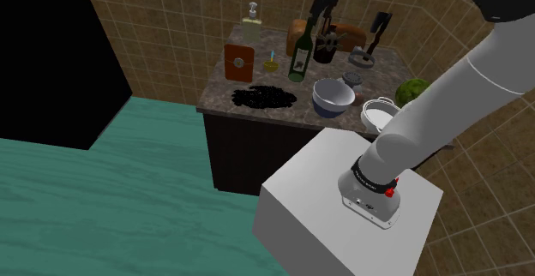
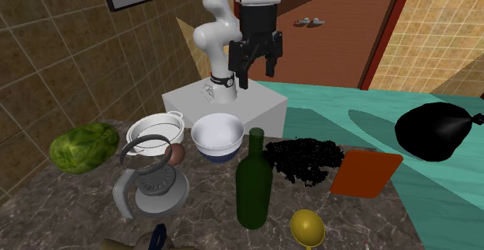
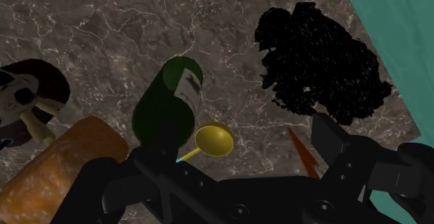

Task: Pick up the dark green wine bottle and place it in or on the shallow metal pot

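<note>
Nearest the second exterior camera, at the front of the brown marbled counter (image 2: 70, 210), I see the dark green wine bottle (image 2: 254, 182) standing upright, its long axis vertical and its neck pointing up. It carries 1 pale label (image 3: 188, 88), which shows on my wrist feed, but the writing is too small for me to read. A yellow ladle (image 2: 308, 227) sits just beside the bottle's base. An orange board (image 2: 364, 172) and a black patch (image 2: 304, 159) lie toward that view's right. Behind the bottle is a white bowl (image 2: 218, 136), and on the bowl's left is the shallow pale pot (image 2: 159, 117) with 2 handles, well apart from the bottle. Higher and farther back, with the white stand (image 2: 264, 105) behind it, the gripper (image 2: 254, 74) hangs with its 2 black fingers (image 2: 273, 58) spread wide, holding nothing and touching nothing. On the wrist feed the bottle sits just off 1 fingertip, not between the 2.
</note>
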Robot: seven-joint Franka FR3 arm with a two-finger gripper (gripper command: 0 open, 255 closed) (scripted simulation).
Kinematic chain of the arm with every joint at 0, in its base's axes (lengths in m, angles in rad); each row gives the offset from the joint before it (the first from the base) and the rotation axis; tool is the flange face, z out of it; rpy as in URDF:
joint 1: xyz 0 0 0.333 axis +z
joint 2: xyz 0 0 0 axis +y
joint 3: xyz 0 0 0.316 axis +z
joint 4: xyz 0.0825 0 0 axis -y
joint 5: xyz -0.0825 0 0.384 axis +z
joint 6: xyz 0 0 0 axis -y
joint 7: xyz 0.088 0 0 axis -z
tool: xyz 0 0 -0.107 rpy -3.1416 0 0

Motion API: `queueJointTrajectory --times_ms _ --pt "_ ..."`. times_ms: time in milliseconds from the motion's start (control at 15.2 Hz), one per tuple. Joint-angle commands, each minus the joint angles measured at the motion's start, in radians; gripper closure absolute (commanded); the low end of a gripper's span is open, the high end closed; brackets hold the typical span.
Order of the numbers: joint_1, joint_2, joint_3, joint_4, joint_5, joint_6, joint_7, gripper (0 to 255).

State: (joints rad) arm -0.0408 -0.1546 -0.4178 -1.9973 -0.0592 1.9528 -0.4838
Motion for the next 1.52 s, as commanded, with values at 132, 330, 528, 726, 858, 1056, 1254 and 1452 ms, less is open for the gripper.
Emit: queueJointTrajectory --times_ms 132,330,528,726,858,1056,1254,1452 --pt "-0.018 0.155 -0.049 0.119 0.082 0.028 -0.117 0" --pt "-0.048 0.284 -0.07 0.241 0.158 0.021 -0.201 0" --pt "-0.091 0.403 -0.072 0.365 0.227 0.001 -0.268 0" --pt "-0.094 0.414 -0.067 0.34 0.233 0.037 -0.272 0" --pt "-0.094 0.422 -0.065 0.324 0.239 0.06 -0.275 0" --pt "-0.096 0.434 -0.063 0.305 0.246 0.089 -0.28 0" --pt "-0.096 0.434 -0.063 0.305 0.246 0.089 -0.28 0" --pt "-0.096 0.434 -0.063 0.305 0.246 0.089 -0.28 0"
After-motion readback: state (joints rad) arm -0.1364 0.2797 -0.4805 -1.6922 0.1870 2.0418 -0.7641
